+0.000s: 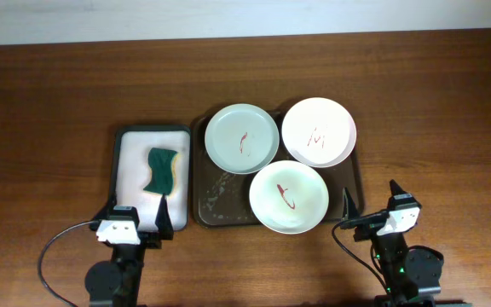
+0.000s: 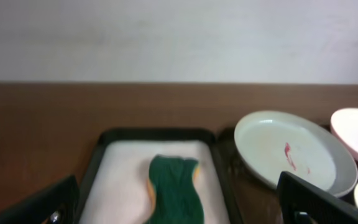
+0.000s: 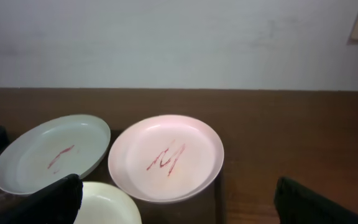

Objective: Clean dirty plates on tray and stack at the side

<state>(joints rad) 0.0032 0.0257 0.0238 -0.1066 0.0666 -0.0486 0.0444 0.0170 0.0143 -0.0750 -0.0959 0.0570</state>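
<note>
On the brown tray [image 1: 216, 200], mid-counter [image 1: 58, 102], sit three plates, each with a red mark. Green plate [image 1: 242, 138] is at the tray's far-left corner and pink plate [image 1: 318, 132] at its far-right corner. White plate [image 1: 288, 196] is at the near-right, its rim meeting both others. Tray's near-left part is bare, with foam specks. Just left of the tray is a small tray [image 1: 135, 149], white-lined, with a green sponge [image 1: 161, 170] lying in it. Left pincer [image 1: 133, 218] is spread and empty, at the small tray's near edge, left of the brown tray's near-left corner. Right pincer [image 1: 372, 200] is spread and empty, just off the brown tray's near-right corner.
</note>
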